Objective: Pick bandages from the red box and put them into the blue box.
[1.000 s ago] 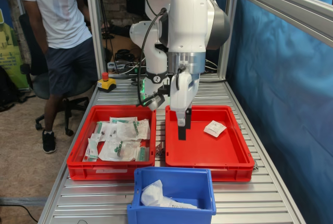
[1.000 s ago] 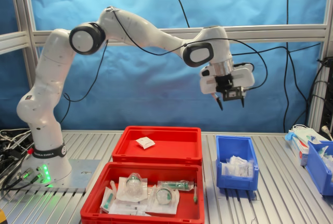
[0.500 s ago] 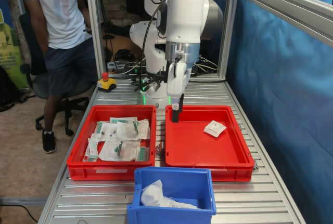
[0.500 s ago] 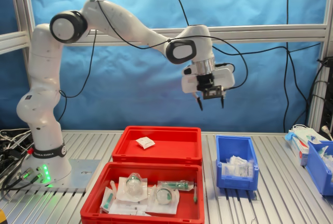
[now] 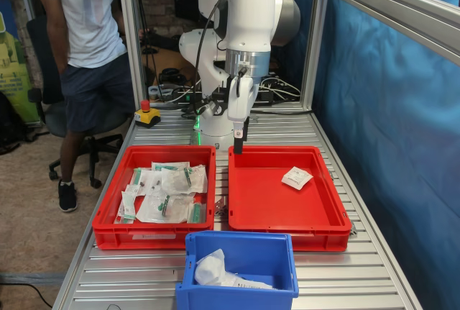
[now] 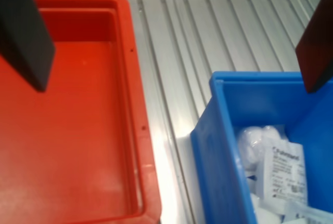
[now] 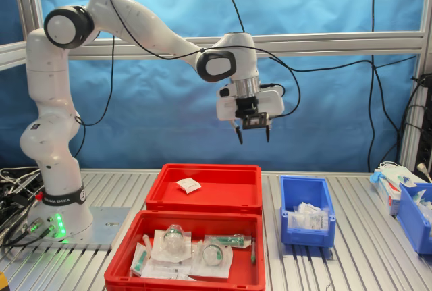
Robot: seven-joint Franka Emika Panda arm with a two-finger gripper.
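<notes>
One white bandage packet (image 5: 296, 177) lies in the red box (image 5: 273, 198); it also shows in the second exterior view (image 7: 188, 184), in the back red box (image 7: 226, 188). The blue box (image 5: 241, 299) (image 7: 308, 235) holds several white packets (image 5: 214, 270) (image 7: 307, 215) (image 6: 278, 164). My gripper (image 5: 238, 137) (image 7: 253, 137) is open and empty, high over the red box's end nearest the blue box. In the wrist view its dark fingers (image 6: 23, 31) frame the red box (image 6: 78, 130) and the blue box's rim (image 6: 205, 135).
A twin red tray (image 5: 108, 232) (image 7: 135, 247) holds larger clear green-marked packets (image 5: 169, 193). A person (image 5: 83, 44) stands beyond the table at the first exterior view's left, near a red stop button (image 5: 146, 112). More blue bins (image 7: 413, 213) stand at the second exterior view's right.
The arm has swung from above the blue box toward the red box, to the second exterior view's left. The gripper stays open and empty.
</notes>
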